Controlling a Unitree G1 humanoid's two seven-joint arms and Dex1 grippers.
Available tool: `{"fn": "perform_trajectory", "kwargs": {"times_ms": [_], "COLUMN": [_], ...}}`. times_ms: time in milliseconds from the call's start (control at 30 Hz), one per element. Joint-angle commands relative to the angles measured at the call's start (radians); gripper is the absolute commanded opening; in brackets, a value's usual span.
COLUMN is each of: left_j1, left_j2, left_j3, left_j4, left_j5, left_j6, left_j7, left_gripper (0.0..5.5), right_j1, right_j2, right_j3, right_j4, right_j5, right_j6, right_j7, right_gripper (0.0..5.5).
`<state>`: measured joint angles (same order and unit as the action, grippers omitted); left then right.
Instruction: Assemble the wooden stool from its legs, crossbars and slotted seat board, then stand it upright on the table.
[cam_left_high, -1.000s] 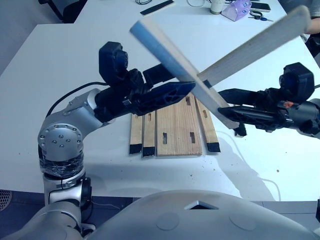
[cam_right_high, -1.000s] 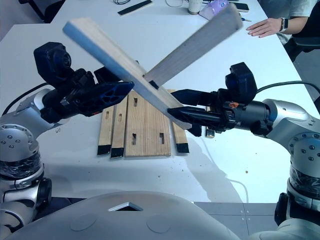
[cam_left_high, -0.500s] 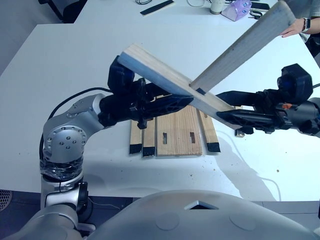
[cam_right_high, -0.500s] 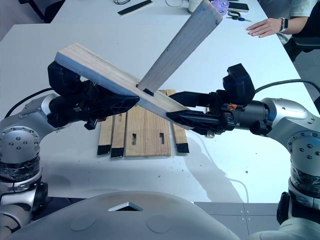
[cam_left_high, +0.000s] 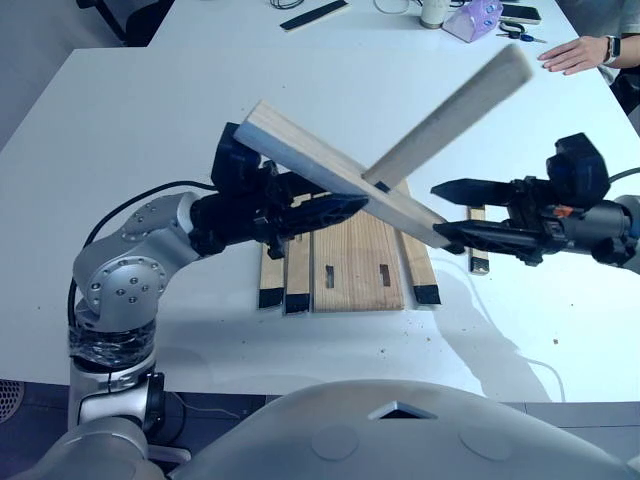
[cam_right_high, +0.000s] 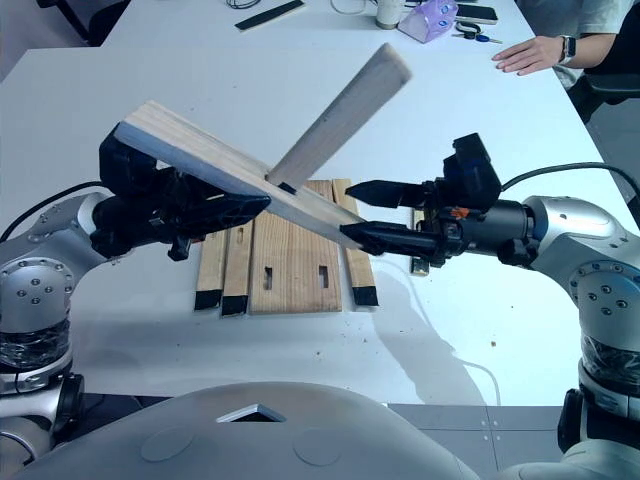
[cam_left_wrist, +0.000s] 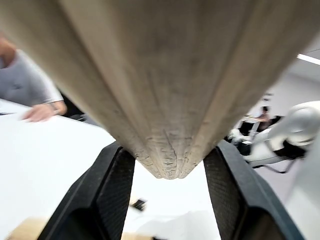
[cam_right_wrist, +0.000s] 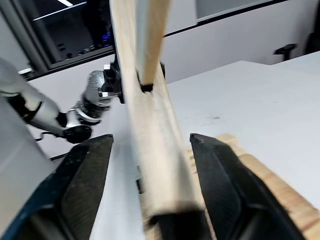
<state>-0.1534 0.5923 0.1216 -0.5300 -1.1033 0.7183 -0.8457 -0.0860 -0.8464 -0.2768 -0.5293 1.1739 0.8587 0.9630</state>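
Left eye view: L gripper clamps leg; R gripper spread.

Far back on the white tabletop lie a long flat black strip, a white cylindrical container, a crumpled lilac packet and blue-handled scissors just beside it.

Bright overhead light; soft shadows on the white table

L claw clamped (on plank), R claw spread, arms angled inward.
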Motion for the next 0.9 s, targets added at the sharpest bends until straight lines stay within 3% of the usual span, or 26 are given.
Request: {"fn": "perform_trajectory", "kwargs": {"times_ms": [33, 200, 333, 900], "left_j1": [0.052, 0.179, 0.231, 0.219], "left_j2": [0.096, 0.224, 0.296, 0.349], "left_j3": [0.077, 0.136, 0.099, 0.057], "left_j4": [-0.002, -0.048, -0.053, 0.053], "left_j5": [0.046, 0.131, 0.263, 0.417], "left_j6": [-0.031, -0.082, -0.17, -0.283], "left_j7": [-0.077, -0.232, -0.347, -0.443], "left_gripper": [2.04, 2.04, 2.04, 2.04], "right_j1": [0.054, 0.09, 0.122, 0.195], "right_j2": [-0.012, -0.009, 0.009, 0.037], "right_j3": [-0.04, -0.095, -0.097, -0.037], "right_j4": [0.026, 0.062, 0.045, -0.016], "right_j5": [-0.045, -0.076, -0.098, -0.207], "right_j6": [-0.025, -0.051, -0.071, -0.145], "right_j7": [-0.001, -0.006, -0.014, -0.022], "right_gripper": [2.8, 2.8, 2.8, 2.8]}}
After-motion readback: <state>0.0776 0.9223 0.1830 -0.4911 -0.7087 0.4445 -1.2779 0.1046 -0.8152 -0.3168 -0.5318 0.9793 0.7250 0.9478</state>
